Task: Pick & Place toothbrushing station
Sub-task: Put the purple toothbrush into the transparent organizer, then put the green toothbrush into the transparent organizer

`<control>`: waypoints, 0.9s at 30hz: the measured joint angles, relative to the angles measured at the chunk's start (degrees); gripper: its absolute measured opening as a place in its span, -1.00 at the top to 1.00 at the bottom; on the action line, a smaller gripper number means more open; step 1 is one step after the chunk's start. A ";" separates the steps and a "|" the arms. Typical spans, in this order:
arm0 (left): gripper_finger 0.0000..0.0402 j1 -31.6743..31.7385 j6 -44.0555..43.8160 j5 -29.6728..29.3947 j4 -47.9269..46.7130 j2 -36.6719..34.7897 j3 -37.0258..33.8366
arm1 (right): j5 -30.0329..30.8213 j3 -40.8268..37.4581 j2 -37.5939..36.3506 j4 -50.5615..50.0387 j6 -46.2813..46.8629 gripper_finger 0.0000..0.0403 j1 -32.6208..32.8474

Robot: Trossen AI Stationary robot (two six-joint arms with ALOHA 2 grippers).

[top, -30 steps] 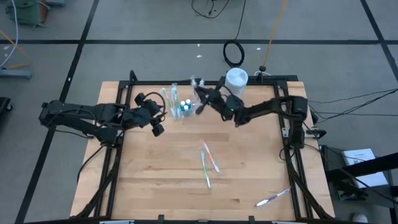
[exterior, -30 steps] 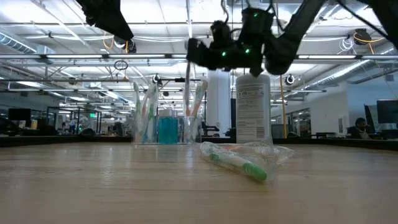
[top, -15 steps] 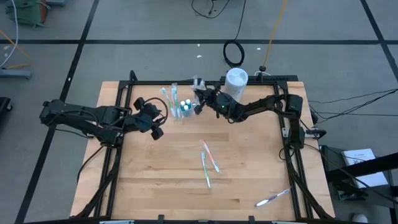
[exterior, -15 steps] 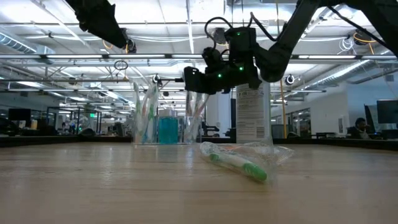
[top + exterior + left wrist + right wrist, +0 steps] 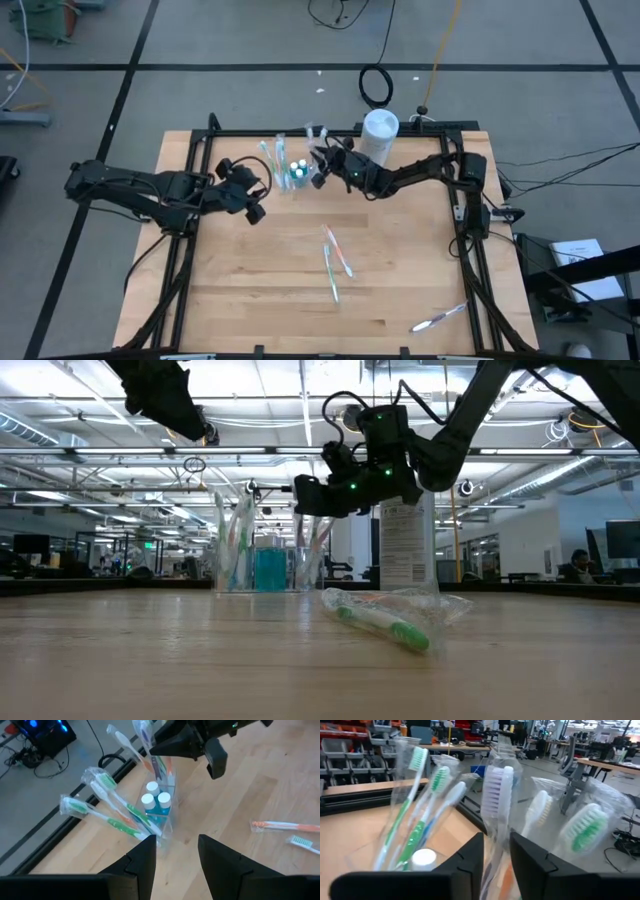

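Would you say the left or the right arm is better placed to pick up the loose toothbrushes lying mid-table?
Probably the left. Its gripper hangs free with open jaws beside the cup, while the right gripper is at the cup with a wrapped toothbrush between its jaws. The loose toothbrushes lie between both arms.

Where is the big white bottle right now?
In the high view, the white bottle stands at the table's far edge, right of the middle. The clear cup of toothbrushes is to its left, with the right gripper between them.
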 joint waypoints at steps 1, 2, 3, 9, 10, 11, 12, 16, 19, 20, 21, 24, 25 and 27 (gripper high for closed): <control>0.24 0.00 -0.65 0.00 -0.04 0.41 0.00 | 0.00 0.00 0.00 0.00 0.02 0.55 0.19; 0.24 -0.10 -1.38 0.06 -0.12 0.81 -0.02 | 0.00 -0.01 0.00 0.00 0.02 0.52 0.40; 0.24 -0.20 -1.93 0.09 -0.11 1.22 -0.02 | 0.00 -0.02 0.00 0.00 0.03 0.49 0.69; 0.24 -1.50 -3.45 0.92 0.07 3.55 -0.02 | 0.04 -0.24 -1.85 -1.54 -1.13 0.31 2.41; 0.24 -1.74 -4.05 1.07 0.10 3.99 -0.02 | 0.09 -0.24 -2.68 -2.94 -1.73 0.29 2.65; 0.24 -2.11 -4.64 1.33 0.01 4.41 -0.03 | 0.46 -0.24 -3.62 -4.41 -2.00 0.27 2.92; 0.24 -2.49 -5.22 1.54 -0.07 4.63 -0.05 | 1.27 -0.24 -4.71 -6.23 -1.99 0.25 3.21; 0.24 -3.78 -8.60 1.51 0.04 4.83 -0.04 | 1.58 -0.22 -9.31 -13.97 -1.68 0.19 4.14; 0.24 -4.75 -11.11 1.51 0.07 4.84 -0.04 | 1.55 -0.22 -12.61 -19.89 -1.68 0.15 5.13; 0.24 -5.11 -11.90 1.51 0.07 4.82 -0.04 | 1.54 -0.22 -13.71 -21.28 -1.66 0.14 5.43; 0.24 -5.39 -12.58 1.51 0.08 4.87 -0.04 | 1.52 -0.22 -15.10 -23.21 -1.46 0.14 5.78; 0.24 -5.94 -14.83 1.50 0.76 5.90 -0.04 | 1.51 -0.21 -18.89 -28.36 0.96 0.14 7.11; 0.24 -6.21 -15.35 1.51 1.13 6.41 -0.04 | 1.48 -0.20 -20.39 -30.94 2.27 0.14 7.61; 0.24 -6.84 -17.72 1.52 2.15 7.07 -0.04 | 1.29 -0.20 -23.03 -36.37 4.76 0.15 8.99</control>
